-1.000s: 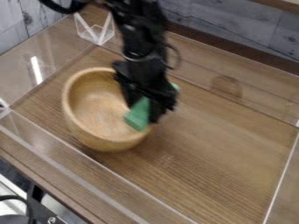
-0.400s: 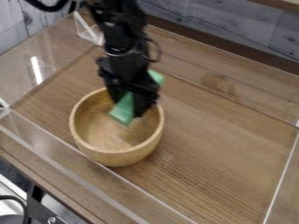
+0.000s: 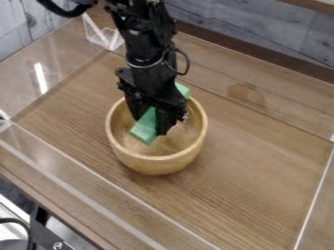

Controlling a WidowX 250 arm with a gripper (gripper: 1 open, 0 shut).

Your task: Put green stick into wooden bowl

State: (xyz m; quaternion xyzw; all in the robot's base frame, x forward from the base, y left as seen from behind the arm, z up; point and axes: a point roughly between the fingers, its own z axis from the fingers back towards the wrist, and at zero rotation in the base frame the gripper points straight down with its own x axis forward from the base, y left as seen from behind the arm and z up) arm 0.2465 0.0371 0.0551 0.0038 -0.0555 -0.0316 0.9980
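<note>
Gripper (image 3: pixel 154 122) clamps green stick (image 3: pixel 147 128) inside wooden bowl (image 3: pixel 159 156).

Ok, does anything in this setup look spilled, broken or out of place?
Nothing stands out. The pincer is shut on the green stick, tilted inside the wooden bowl, which sits upright on the table.

Place: a lab test bench, by the looks of it.
Surface: wood-grain table (image 3: pixel 248 195) under the fingers.
Enclosure: clear plastic walls (image 3: pixel 78 190) fence all around the fingers.
Backdrop: grey plank wall (image 3: pixel 261 24) beyond them.
</note>
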